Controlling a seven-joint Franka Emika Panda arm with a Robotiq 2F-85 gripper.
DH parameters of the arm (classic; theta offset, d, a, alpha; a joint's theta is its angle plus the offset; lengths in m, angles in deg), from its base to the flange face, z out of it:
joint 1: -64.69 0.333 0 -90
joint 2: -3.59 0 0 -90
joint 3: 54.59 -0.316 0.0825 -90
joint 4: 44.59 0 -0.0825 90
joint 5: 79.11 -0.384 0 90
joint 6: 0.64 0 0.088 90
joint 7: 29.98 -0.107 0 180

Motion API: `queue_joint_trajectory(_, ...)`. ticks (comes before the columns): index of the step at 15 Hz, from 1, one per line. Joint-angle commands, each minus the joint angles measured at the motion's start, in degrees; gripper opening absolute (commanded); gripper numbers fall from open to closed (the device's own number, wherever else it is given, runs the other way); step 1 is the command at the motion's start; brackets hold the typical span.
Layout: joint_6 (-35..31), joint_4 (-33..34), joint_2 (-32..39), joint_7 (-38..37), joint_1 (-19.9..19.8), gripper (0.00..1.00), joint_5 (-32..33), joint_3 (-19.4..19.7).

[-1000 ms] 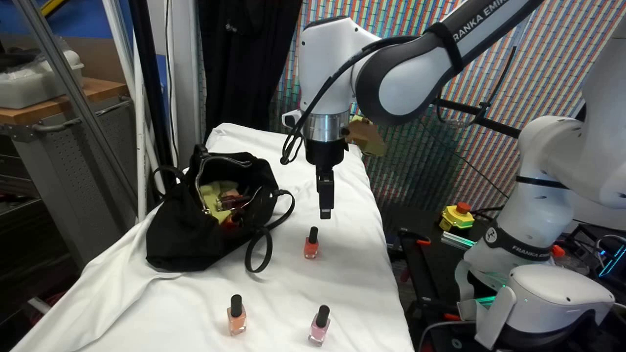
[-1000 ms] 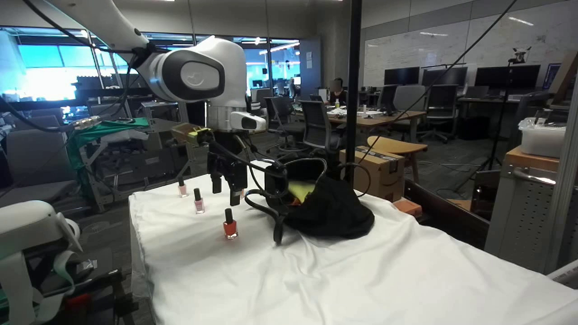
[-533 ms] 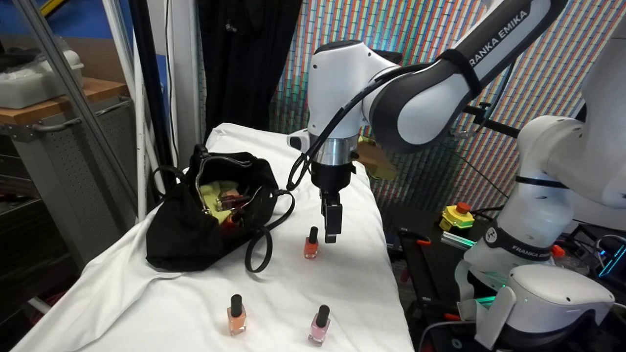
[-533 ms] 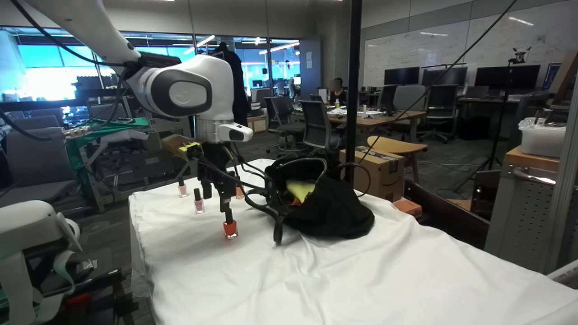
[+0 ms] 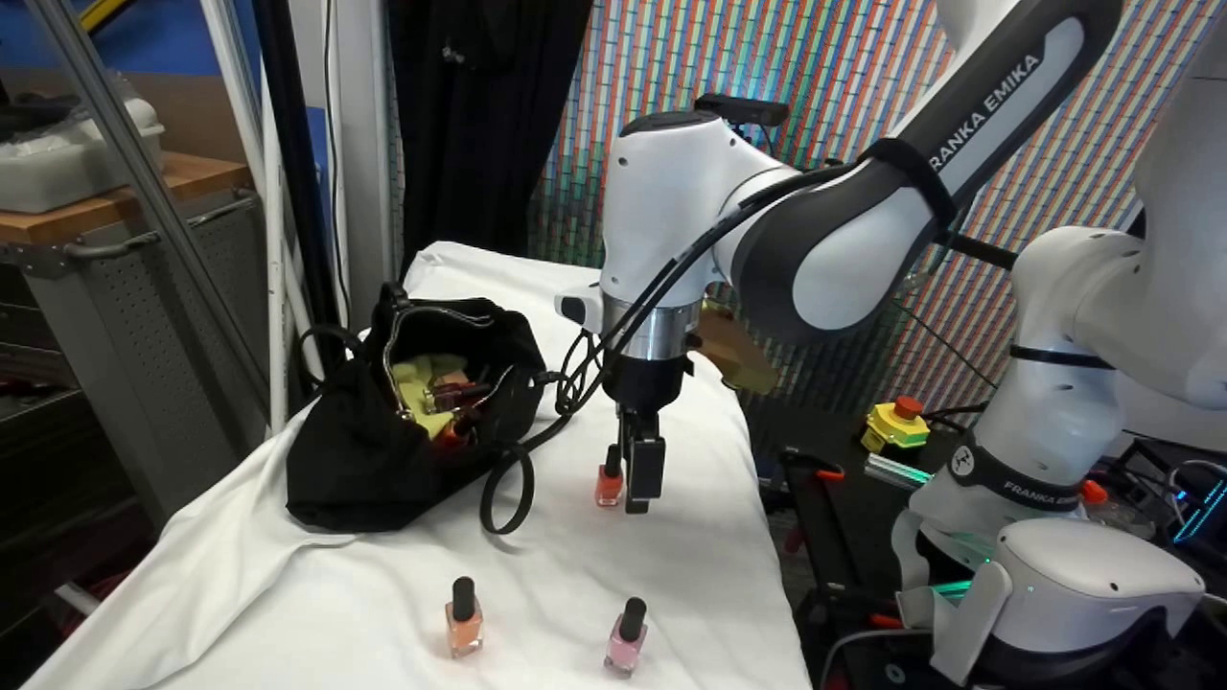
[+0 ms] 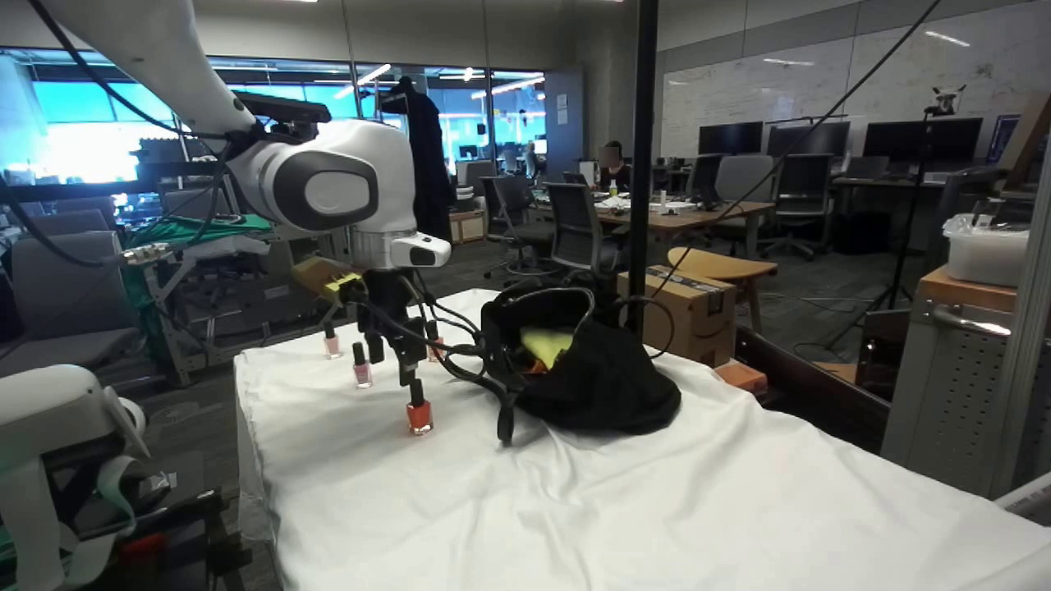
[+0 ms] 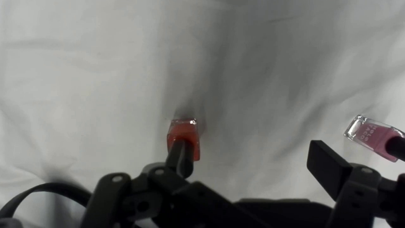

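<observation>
“Black cloth, far left in an exterior view: that's the bag [image 5: 374, 470], gaping, with something yellow and some reddish bits inside.”

“And after the bag?”

“The peach bottle [image 5: 464, 630], upright. Then the red bottle [image 5: 609, 488], also upright on the white sheet [image 5: 546, 594], near the bag but apart from it.”

“How would that red one behave in a grip?”

“Light, I'd guess, and stiff throughout. The body looks like glass, so probably slick, and a drop or hard knock might crack it.”

“Where would you take hold?”

“Around the black cap [image 5: 613, 460], square on, with a modest squeeze. It should be less slippery than the glass.”

“What comes right of it?”

“In the wrist view, the gripper [image 7: 251, 163], fingers spread wide and pinching nothing, with one finger overlapping the cap. Then, past the other finger, the pink bottle [image 7: 375, 138].”

“Does that overlapping finger touch the cap?”

“They look very close, but I can't tell.”
</observation>
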Motion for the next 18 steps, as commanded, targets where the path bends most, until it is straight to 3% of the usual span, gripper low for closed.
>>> queue_joint_trajectory(1, -2.8, 0.2, 0.8, -3.3, 0.4, 1.00, 2.3, 0.2)
queue_joint_trajectory(13, -3.4, 0.5, 0.7, -10.5, 0.5, 1.00, 9.9, 1.2)
queue_joint_trajectory(18, -4.4, 1.4, 3.1, -9.1, 0.0, 1.00, 13.6, 2.2)
